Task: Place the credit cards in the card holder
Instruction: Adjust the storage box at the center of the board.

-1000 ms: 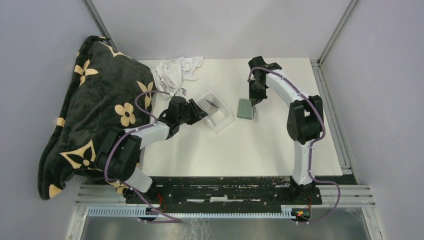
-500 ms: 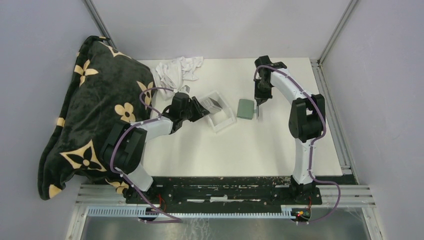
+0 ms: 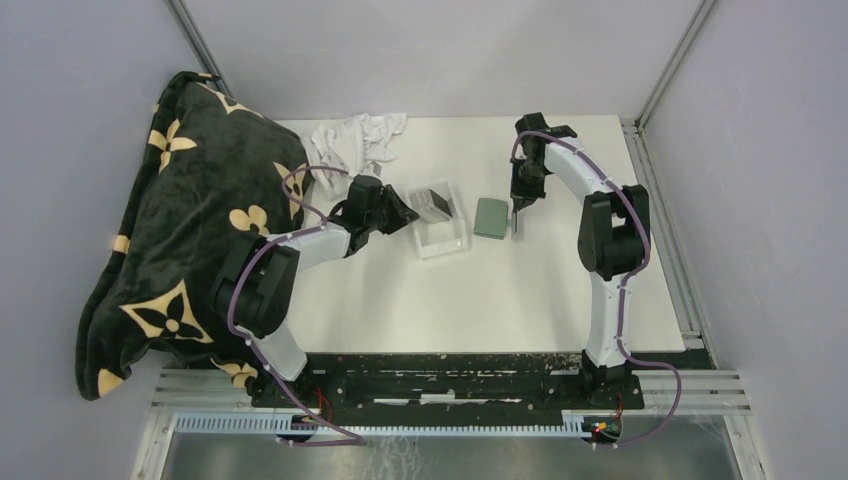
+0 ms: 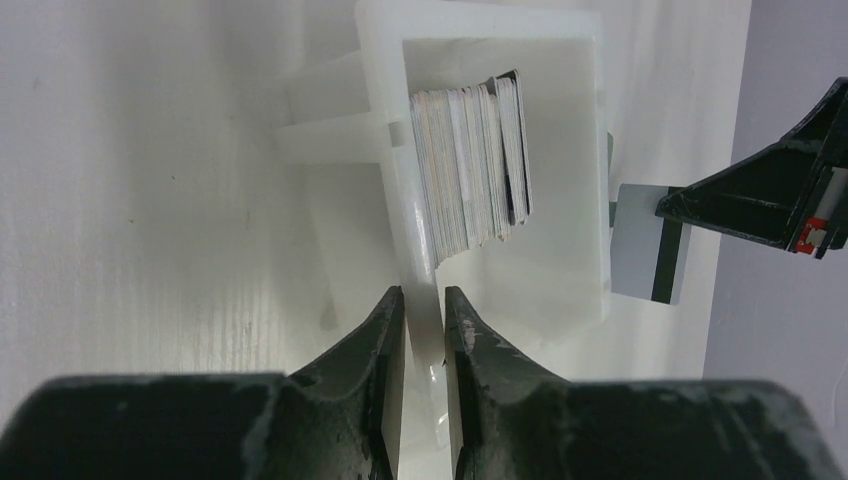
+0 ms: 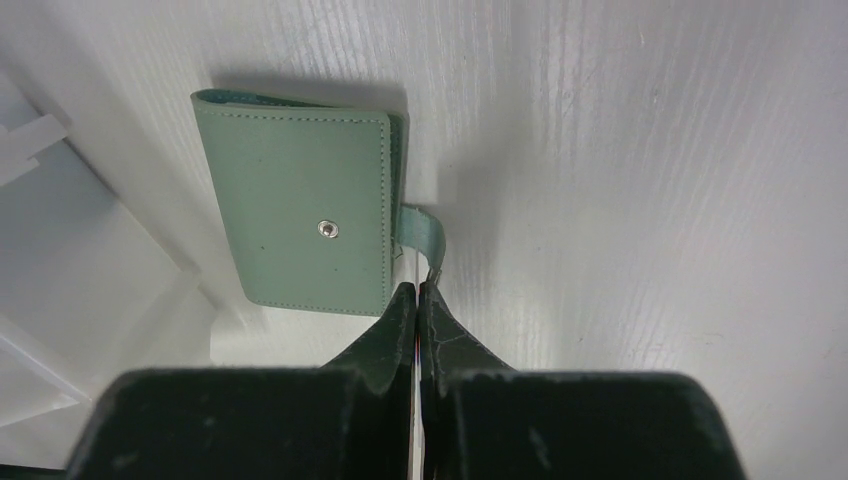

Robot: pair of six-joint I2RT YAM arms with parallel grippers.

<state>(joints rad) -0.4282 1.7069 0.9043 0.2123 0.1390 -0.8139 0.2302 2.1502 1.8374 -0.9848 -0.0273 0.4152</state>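
Note:
A stack of credit cards (image 4: pixel 470 165) stands on edge in a clear plastic tray (image 4: pixel 480 25); the stack also shows in the top view (image 3: pixel 432 203). My left gripper (image 4: pixel 422 295) is shut on the tray's near wall, seen from above at the tray's left edge (image 3: pixel 400 213). The grey-green card holder (image 5: pixel 300 215) lies closed on the table, snap tab (image 5: pixel 425 232) sticking out; it is right of the tray (image 3: pixel 490 217). My right gripper (image 5: pixel 416 288) is shut on one credit card with a dark stripe (image 4: pixel 645 250), held edge-on just by the tab.
A black blanket with cream flowers (image 3: pixel 190 220) is heaped along the left side. A crumpled white cloth (image 3: pixel 355 140) lies at the back, left of centre. The tray's corner (image 5: pixel 80 260) sits close to the holder's left side.
My left gripper has swung the tray toward the back and turned it squarer to the holder. My right gripper with its card has shifted slightly right, beside the holder's tab.

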